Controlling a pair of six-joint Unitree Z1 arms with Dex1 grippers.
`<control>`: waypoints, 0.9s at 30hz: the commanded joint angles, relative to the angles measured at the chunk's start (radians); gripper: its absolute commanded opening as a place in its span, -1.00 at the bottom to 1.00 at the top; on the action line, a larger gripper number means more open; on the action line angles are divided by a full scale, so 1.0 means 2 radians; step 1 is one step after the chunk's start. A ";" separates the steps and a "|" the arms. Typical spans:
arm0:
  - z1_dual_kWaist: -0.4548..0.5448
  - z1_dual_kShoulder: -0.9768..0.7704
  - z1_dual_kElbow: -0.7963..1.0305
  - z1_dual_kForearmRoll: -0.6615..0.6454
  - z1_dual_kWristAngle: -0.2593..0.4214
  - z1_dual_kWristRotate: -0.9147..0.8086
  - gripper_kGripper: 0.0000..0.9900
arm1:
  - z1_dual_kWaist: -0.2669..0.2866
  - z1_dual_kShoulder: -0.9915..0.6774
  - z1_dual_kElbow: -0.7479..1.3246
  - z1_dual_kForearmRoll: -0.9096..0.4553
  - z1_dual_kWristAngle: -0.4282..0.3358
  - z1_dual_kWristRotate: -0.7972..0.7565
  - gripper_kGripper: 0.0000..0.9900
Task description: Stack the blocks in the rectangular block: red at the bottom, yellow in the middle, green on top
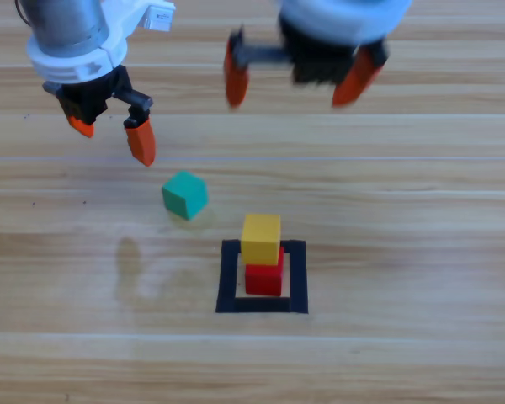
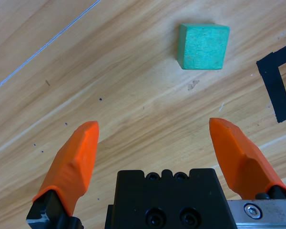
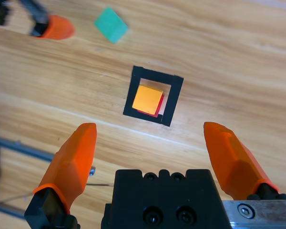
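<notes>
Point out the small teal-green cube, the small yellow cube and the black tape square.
Small teal-green cube (image 2: 202, 46), left wrist view: its top face.
Small yellow cube (image 1: 261, 238), high view: its top face.
Black tape square (image 3: 130, 94), right wrist view: the strip nearest the teal-green cube.

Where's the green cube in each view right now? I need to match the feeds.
High view: green cube left of centre, up-left of the black tape square.
Left wrist view: upper right, tape square at the right edge.
Right wrist view: top, left of centre, above the tape square.
Shared landmark: the tape square.
</notes>
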 commanded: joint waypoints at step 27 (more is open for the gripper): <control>-0.027 0.085 -0.018 -0.043 -0.009 -0.022 0.97 | -0.126 -0.495 0.818 -0.586 0.319 -0.543 1.00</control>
